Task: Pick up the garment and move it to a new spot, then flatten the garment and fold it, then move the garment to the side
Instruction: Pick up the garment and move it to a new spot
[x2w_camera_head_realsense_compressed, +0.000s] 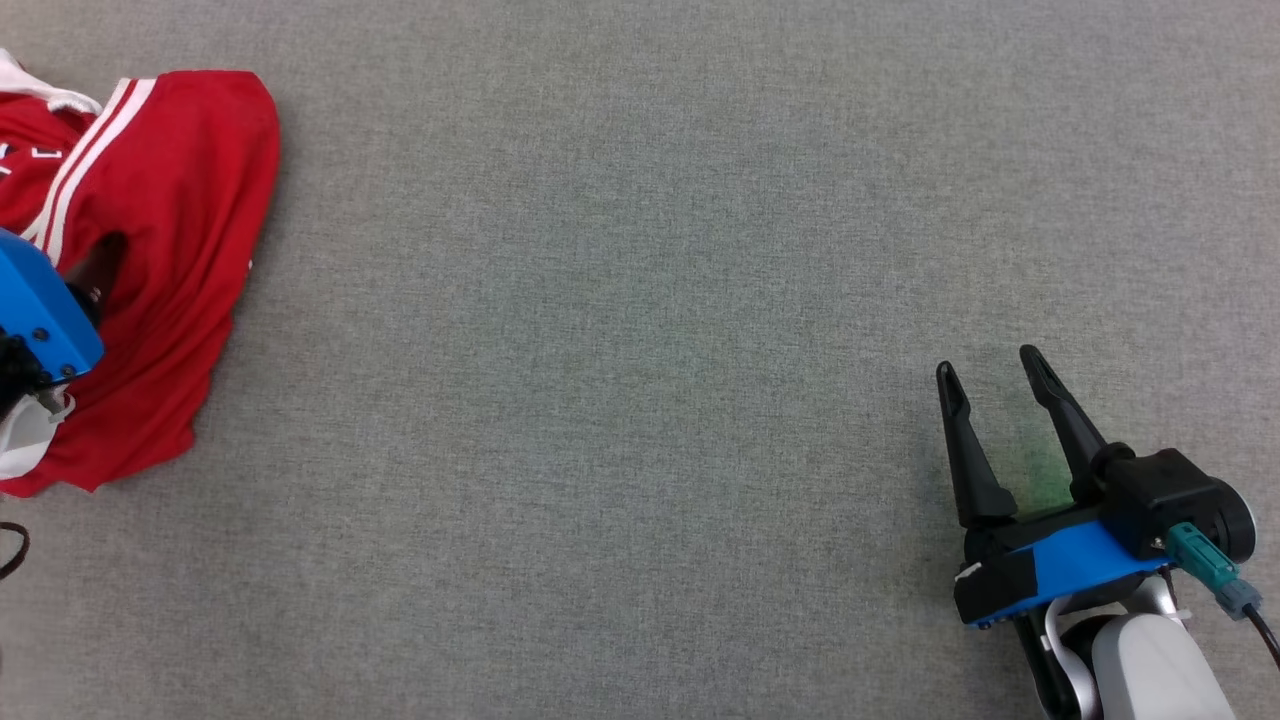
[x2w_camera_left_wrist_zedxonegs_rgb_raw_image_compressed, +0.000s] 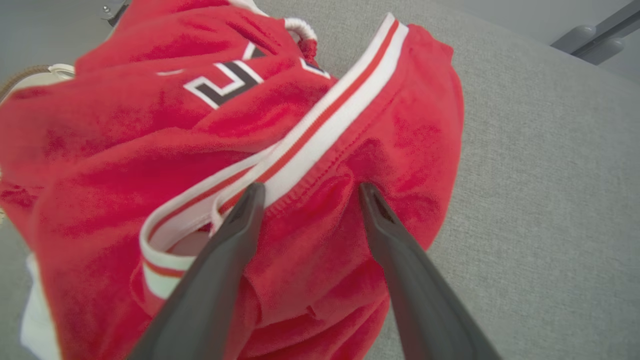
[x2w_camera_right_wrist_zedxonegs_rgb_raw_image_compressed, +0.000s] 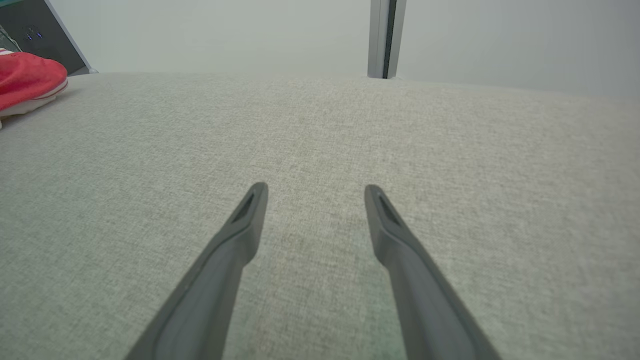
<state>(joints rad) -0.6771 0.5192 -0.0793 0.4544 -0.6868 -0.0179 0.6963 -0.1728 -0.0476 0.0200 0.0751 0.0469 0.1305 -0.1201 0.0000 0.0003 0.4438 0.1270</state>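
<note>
The left pincer (x2w_camera_left_wrist_zedxonegs_rgb_raw_image_compressed: 311, 190) is spread, astride a ridge of the crumpled red jersey (x2w_camera_left_wrist_zedxonegs_rgb_raw_image_compressed: 150, 150) beside its white striped trim (x2w_camera_left_wrist_zedxonegs_rgb_raw_image_compressed: 325, 125). The right pincer (x2w_camera_head_realsense_compressed: 988, 362), spread too, hangs over the grey counter (x2w_camera_head_realsense_compressed: 600, 400), jersey well off to its left.

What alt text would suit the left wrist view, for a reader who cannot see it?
A crumpled red sports garment with white-and-red striped trim lies on a grey fabric surface. The left gripper is open, its two dark fingers spread over the striped trim and red cloth.
</note>
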